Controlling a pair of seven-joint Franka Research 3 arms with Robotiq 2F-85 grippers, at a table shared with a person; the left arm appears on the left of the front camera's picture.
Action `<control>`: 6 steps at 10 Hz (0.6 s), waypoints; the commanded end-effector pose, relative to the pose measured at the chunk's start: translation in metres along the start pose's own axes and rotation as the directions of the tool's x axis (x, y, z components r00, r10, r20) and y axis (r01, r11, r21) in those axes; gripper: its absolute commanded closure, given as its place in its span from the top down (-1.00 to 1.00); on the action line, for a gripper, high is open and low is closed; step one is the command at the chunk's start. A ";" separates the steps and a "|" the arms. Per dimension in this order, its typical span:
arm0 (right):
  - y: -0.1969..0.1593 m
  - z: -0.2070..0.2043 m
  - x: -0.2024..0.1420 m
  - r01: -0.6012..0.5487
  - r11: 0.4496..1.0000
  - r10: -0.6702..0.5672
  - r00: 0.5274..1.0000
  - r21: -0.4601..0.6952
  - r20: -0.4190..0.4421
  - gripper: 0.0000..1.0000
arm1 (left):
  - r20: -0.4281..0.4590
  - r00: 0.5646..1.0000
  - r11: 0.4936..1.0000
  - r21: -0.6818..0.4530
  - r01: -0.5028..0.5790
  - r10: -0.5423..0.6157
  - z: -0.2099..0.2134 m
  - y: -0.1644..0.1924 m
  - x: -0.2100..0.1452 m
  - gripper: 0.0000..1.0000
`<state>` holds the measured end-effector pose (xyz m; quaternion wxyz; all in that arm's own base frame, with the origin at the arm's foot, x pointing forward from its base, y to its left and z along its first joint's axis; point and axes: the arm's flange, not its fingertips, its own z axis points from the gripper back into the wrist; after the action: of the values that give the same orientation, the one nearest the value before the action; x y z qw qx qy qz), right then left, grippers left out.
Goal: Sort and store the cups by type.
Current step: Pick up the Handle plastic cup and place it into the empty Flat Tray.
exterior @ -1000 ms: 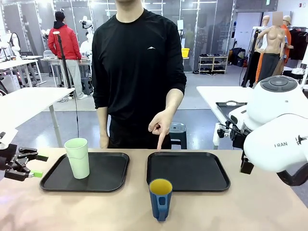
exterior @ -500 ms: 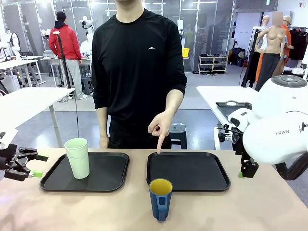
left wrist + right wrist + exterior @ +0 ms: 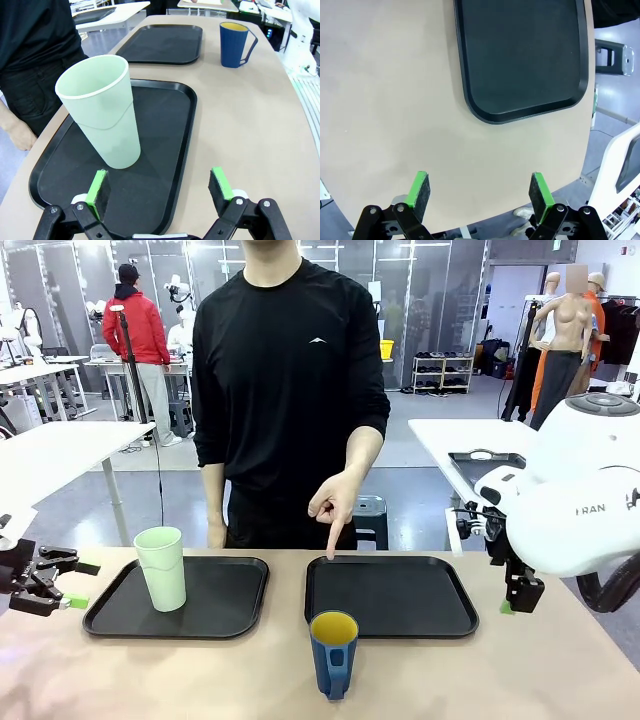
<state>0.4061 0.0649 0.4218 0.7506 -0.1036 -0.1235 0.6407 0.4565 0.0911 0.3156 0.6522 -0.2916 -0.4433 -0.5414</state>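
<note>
Tumbler (image 3: pixel 161 568): pale mint green, no handle, upright on the left part of the left tray (image 3: pixel 232 592).
Mug (image 3: pixel 333 653): dark blue with a yellow inside, upright on the bare table (image 3: pixel 150 680). It is on the robot's side of the right tray (image 3: pixel 400 595), near that tray's near-left corner. The handle faces the robot.
Right tray: black, nothing on it.
Left gripper (image 3: pixel 159 182): released, fingers spread wide with nothing between them. It is low at the left end of the left tray, and the tumbler stands just ahead of its fingers.
Right gripper (image 3: pixel 479 189): released, jaws wide and empty. It hangs above bare table near the right tray's rounded corner, by the table's right edge.
Person's hand (image 3: pixel 333 502): index finger points straight down at the far-left rim of the right tray. Contact with the rim cannot be told.
</note>
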 end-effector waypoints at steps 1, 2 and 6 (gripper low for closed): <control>-0.001 -0.001 0.001 0.014 1.000 -0.014 1.000 -0.009 0.009 1.00 | 0.016 1.000 1.000 -0.008 0.011 -0.011 0.001 0.003 0.000 1.00; -0.001 -0.001 0.001 0.014 1.000 -0.014 1.000 -0.009 0.009 1.00 | 0.016 1.000 1.000 -0.008 0.011 -0.011 0.001 0.003 0.000 1.00; -0.002 -0.039 0.014 -0.141 0.982 0.116 0.974 0.122 0.196 1.00 | 0.016 1.000 1.000 -0.008 0.011 -0.011 0.001 0.003 0.000 1.00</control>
<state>0.4102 0.0810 0.3979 0.7211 -0.0464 -0.1301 0.6789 0.4565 0.0912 0.3157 0.6522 -0.2916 -0.4433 -0.5414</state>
